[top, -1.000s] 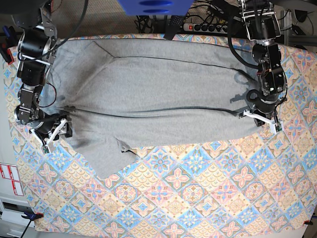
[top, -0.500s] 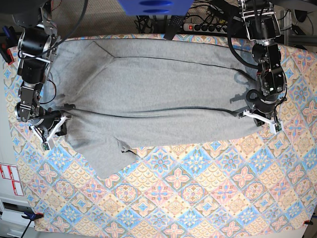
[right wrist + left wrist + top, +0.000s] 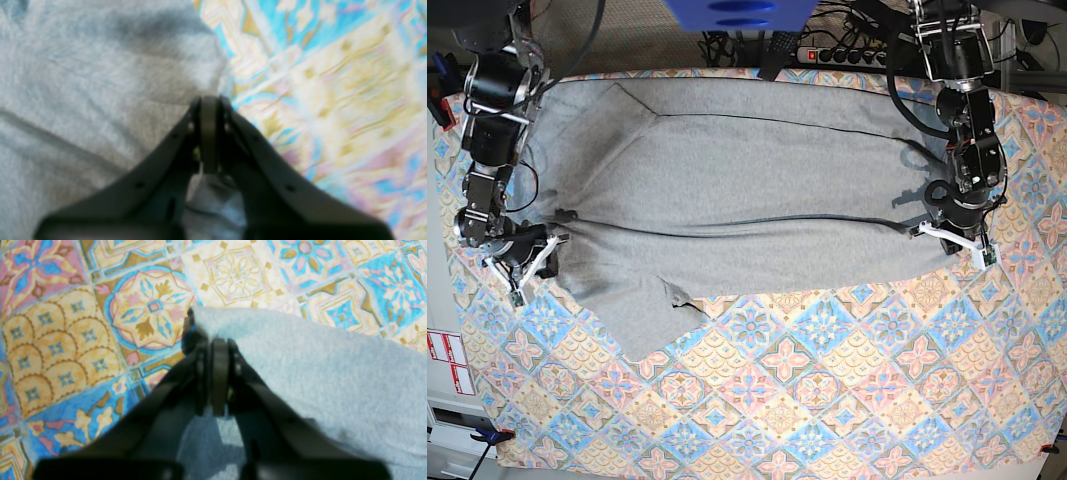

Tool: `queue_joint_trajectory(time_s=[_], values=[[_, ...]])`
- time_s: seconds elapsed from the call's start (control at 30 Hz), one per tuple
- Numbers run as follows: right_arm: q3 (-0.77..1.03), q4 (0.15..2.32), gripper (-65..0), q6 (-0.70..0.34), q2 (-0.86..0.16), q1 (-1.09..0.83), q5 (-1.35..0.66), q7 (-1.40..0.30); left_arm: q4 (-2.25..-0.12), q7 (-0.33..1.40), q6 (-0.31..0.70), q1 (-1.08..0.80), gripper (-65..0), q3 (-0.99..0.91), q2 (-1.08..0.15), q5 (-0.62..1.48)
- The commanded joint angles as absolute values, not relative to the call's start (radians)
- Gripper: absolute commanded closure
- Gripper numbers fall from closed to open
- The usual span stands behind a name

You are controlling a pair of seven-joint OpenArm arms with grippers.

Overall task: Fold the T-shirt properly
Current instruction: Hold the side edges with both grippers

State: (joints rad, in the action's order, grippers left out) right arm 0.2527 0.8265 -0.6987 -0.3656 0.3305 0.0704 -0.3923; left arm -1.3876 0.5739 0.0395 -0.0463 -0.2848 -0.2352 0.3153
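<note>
T-shirt [image 3: 747, 200] flat on counter [image 3: 847, 400]. Left end effector [image 3: 213, 340] and right end effector [image 3: 208, 100] both clamped on its edges. Risk: thin pinch slips on lift, uneven pull skews fold, loose sleeve drags.

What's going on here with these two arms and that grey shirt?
A two-armed robot is folding a large heather-grey cotton T-shirt spread across a colourful tile-patterned tablecloth. The left gripper is shut on the shirt's edge at one end, and the right gripper is shut on the fabric at the opposite end. The left gripper's end is already lifted a little.
</note>
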Motion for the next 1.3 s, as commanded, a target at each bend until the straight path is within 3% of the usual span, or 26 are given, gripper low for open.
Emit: queue_joint_trajectory(time_s=[0.0,0.37,0.83,1.27], values=[[0.283,0.871,-0.2,-0.698,-0.390,0.320,0.054,-0.374,-1.408,0.549,0.041,-0.035,0.0,-0.308,-0.251,0.320],[0.412,1.148,-0.2,-0.698,-0.387,0.159,0.053,-0.467,-1.483,0.547,0.041,-0.044,0.0,-0.394,-0.246,0.321],[0.587,1.442,-0.2,-0.698,-0.297,0.007,0.053,-0.647,-1.712,0.549,0.041,-0.231,0.0,-0.404,-0.248,0.321],[0.581,1.501,-0.2,-0.698,-0.297,-0.125,0.054,-0.668,-1.738,0.549,0.041,-0.410,0.0,-0.403,-0.246,0.321]])
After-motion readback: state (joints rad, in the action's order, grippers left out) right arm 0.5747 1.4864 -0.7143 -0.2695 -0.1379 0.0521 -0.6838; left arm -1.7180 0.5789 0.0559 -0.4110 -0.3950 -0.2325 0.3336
